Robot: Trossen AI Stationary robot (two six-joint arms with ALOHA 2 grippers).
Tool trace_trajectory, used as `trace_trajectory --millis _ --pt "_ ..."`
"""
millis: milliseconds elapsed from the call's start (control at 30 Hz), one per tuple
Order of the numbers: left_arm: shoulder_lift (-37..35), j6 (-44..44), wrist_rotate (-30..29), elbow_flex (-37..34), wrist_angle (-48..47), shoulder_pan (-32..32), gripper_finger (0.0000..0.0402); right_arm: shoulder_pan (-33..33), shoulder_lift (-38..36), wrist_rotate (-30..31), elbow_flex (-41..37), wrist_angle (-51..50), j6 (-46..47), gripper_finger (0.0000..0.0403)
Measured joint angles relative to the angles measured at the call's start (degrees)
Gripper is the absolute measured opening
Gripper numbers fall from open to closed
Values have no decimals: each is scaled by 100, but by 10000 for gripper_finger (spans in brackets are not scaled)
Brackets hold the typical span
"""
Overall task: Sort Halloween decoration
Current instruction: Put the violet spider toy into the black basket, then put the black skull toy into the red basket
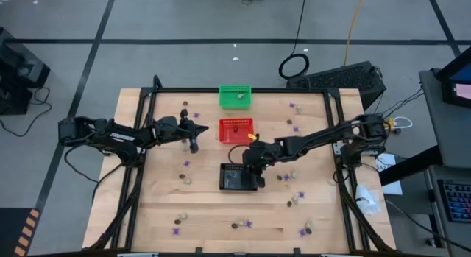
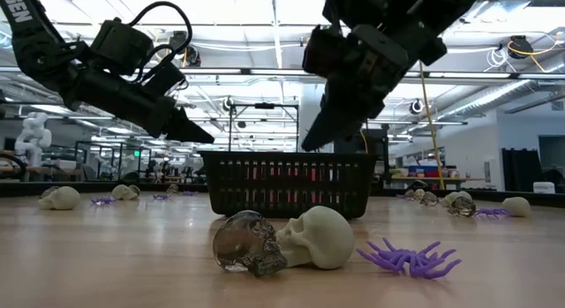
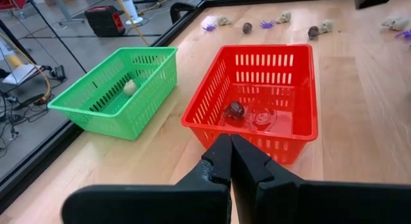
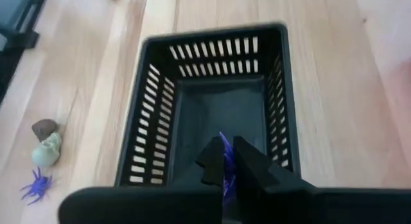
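Scattering trinkets (image 2: 282, 241) dot a wooden table (image 1: 213, 213).

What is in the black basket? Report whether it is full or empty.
Empty: the black basket shows a bare floor; the right pincer holds a purple spider above it.

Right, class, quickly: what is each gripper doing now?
Left gripper: shut, empty, beside the red basket.
Right gripper: shut on a purple trinket, above the black basket.

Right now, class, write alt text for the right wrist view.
The right end effector is shut on a purple spider above the black basket. Beside the basket on the wooden table lie a cream skull, a brown trinket and another purple spider.
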Motion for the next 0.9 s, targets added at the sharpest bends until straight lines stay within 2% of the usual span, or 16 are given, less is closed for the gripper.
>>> trace_trajectory --millis 267,367,533,633,767,900 --pt "0 0 0 0 -98 0 3 0 448 -145 220 0 -8 19" --pt "0 -2 -34 0 -96 0 3 0 600 -143 444 -261 -115 37" --pt "0 -1 -520 0 -249 0 3 -4 586 -118 649 -452 -307 78" --pt "0 -2 -512 4 -329 0 3 -29 482 -117 711 -496 -333 97" --pt "-6 -2 -409 234 -1039 -7 3 -51 252 -99 817 -859 -658 102" --pt "-19 31 -172 737 -2325 -5 3 -58 -131 108 831 -1384 -1280 65"
